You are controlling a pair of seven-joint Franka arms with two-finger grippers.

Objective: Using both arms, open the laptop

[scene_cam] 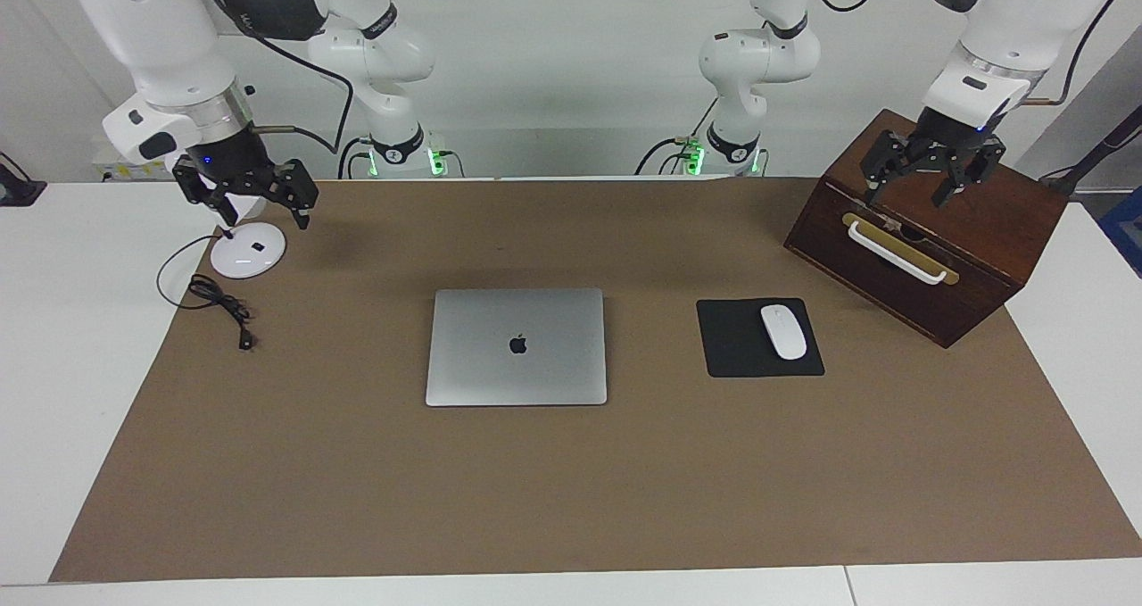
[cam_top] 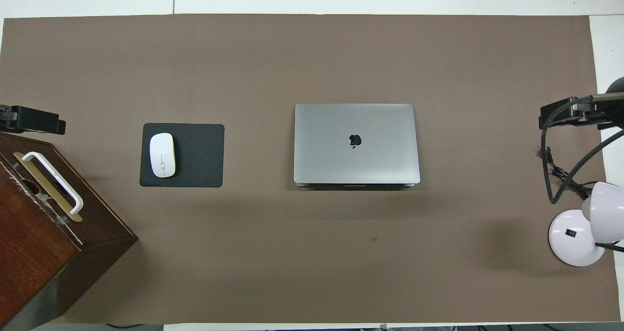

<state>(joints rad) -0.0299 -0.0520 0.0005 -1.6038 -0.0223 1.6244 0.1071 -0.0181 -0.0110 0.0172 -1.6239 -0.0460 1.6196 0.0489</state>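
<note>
The silver-grey laptop (scene_cam: 516, 347) lies closed and flat in the middle of the brown mat, its dark apple logo up; it also shows in the overhead view (cam_top: 356, 143). My left gripper (scene_cam: 906, 197) hangs open and empty over the wooden box at the left arm's end of the table, well away from the laptop; only its tip shows in the overhead view (cam_top: 34, 120). My right gripper (scene_cam: 263, 218) hangs open and empty over the table near the white lamp base at the right arm's end; its tip shows in the overhead view (cam_top: 560, 114).
A dark wooden box (scene_cam: 981, 258) with a white handle stands at the left arm's end. A white mouse (scene_cam: 783, 331) lies on a black mouse pad (scene_cam: 736, 356) between the box and the laptop. A white lamp base (scene_cam: 248, 251) and black cable (scene_cam: 223, 307) lie at the right arm's end.
</note>
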